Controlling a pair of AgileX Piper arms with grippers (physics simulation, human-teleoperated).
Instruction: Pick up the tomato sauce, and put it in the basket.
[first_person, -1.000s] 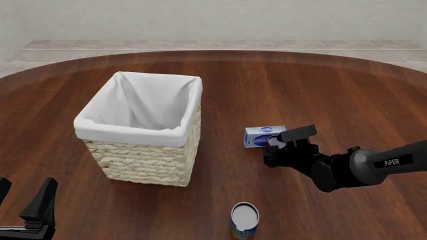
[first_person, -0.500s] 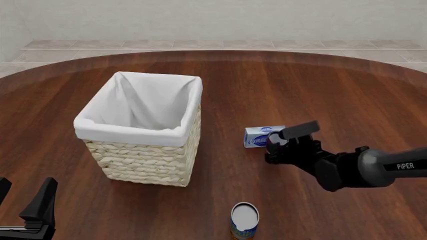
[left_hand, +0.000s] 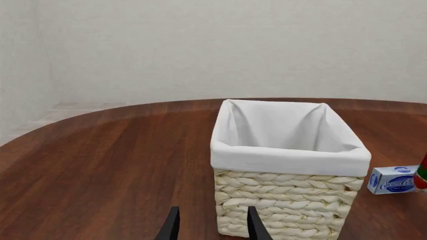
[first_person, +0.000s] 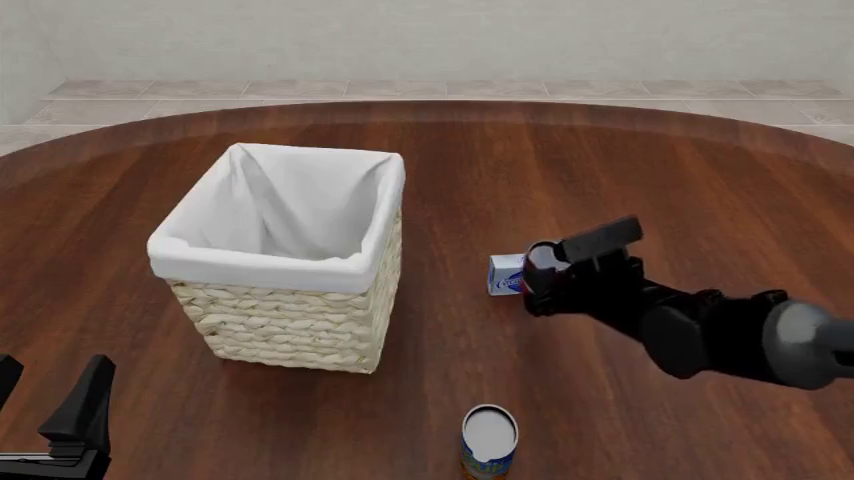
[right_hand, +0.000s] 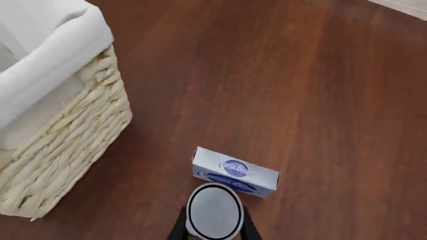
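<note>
Right pincer clamped on cylindrical tomato sauce w/ silver-white top, woven wicker basket nearby, left pincer open

The front camera looks forward and down over the bench. The left wrist camera sits low, facing the basket side-on. The right wrist camera looks steeply down, close to the box. All three share basket and box.
</note>
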